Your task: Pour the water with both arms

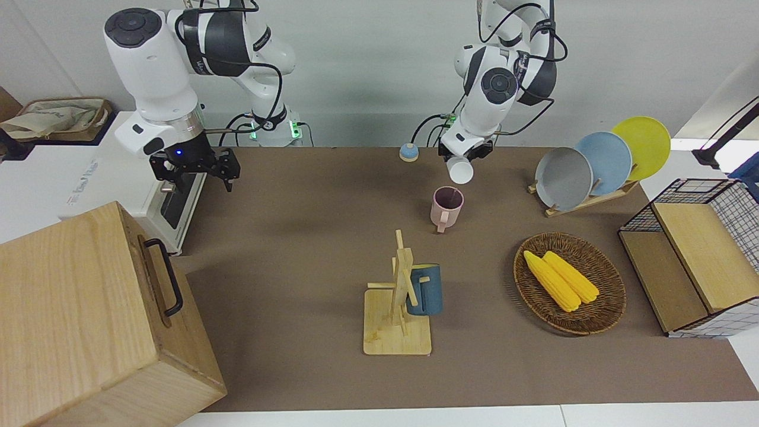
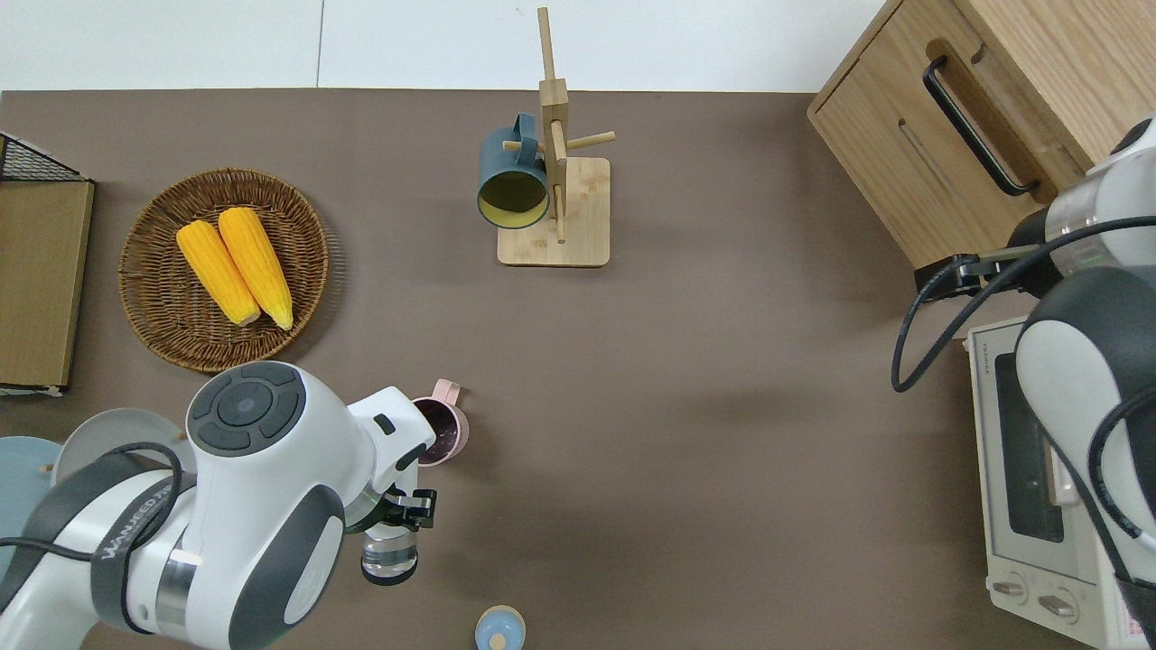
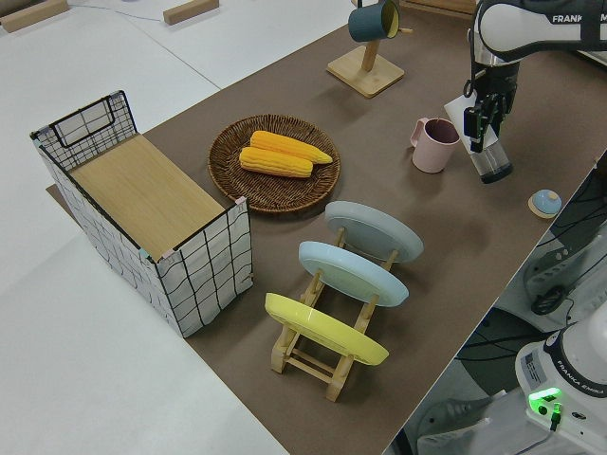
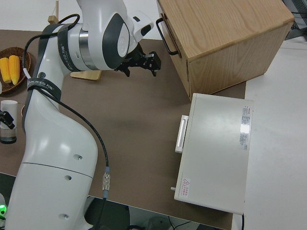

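Observation:
My left gripper [image 1: 465, 153] is shut on a clear bottle [image 1: 461, 170], also seen in the overhead view [image 2: 388, 555] and the left side view [image 3: 491, 161]. The bottle is tilted, its mouth end toward a pink mug [image 1: 446, 204] that stands upright on the brown mat [image 2: 722, 406]. In the overhead view my left wrist overlaps the mug's rim [image 2: 449, 431] and hides the bottle's mouth. The bottle's blue cap [image 1: 408, 152] lies on the mat close to the robots. My right gripper [image 1: 197, 177] is open and empty, over the mat's edge by the toaster oven [image 4: 216, 148].
A wooden mug stand [image 1: 397, 308] holds a blue mug [image 1: 425, 289] mid-table. A wicker basket [image 1: 605, 308] with two corn cobs, a plate rack [image 1: 593, 163] and a wire crate [image 1: 694, 255] stand toward the left arm's end. A large wooden box [image 1: 89, 320] stands toward the right arm's end.

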{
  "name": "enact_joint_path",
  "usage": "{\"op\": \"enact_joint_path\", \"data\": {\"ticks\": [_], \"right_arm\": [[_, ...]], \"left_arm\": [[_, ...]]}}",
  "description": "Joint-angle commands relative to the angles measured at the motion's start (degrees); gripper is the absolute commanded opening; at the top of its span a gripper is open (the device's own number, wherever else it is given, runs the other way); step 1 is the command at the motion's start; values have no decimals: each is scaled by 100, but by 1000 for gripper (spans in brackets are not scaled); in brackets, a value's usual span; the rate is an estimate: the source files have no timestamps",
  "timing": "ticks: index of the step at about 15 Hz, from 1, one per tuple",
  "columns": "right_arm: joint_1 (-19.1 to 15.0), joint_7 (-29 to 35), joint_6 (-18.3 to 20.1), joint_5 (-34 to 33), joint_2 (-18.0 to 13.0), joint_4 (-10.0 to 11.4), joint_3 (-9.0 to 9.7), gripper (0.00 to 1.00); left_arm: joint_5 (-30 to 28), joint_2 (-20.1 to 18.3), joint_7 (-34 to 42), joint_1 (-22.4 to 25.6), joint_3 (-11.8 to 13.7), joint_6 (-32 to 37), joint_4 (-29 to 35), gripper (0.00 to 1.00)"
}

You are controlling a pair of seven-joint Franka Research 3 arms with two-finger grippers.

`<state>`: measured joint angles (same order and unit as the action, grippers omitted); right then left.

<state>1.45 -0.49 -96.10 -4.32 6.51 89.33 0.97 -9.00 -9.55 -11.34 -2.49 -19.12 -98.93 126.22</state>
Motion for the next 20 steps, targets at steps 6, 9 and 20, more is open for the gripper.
{"op": "enact_joint_path", "data": {"ticks": [6,9,20], "right_arm": [[330,-118,108,211,-106,50,-422,992],[268,-91,109,423,-106,-125,-422,992],[339,-91,109,450,-115,-653,-361,990]], "left_arm": [[118,-29,-131,-50,-4,568,-220,0],[118,-38,-131,-59,-4,595,-220,0],[118,-117,-149,-67,-21,630,-220,0]]}}
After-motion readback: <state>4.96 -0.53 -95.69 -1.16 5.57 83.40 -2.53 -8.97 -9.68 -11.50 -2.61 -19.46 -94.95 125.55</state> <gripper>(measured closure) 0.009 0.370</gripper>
